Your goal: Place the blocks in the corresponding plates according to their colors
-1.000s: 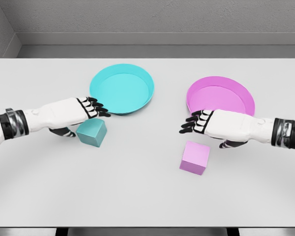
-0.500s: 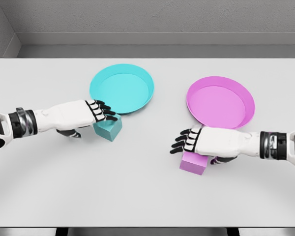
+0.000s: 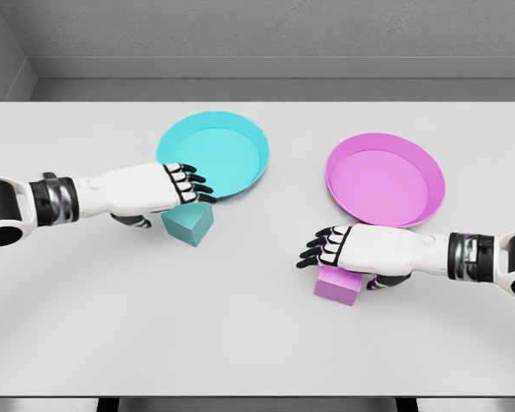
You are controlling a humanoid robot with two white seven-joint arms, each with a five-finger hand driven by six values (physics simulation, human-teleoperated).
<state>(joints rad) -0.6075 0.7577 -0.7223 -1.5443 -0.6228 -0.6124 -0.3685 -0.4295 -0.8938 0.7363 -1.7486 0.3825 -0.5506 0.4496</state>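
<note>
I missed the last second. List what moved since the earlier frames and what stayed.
The left hand slid right over the teal block, which shifted right toward the teal plate. The right hand came down and left onto the pink block. Whether either hand grips its block cannot be told. The pink block, both plates, including the pink plate, and the table stayed put.

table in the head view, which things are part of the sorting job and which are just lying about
Job:
teal block
pink block
teal plate
pink plate
left hand
right hand

Lying about:
nothing; only the table itself
</note>
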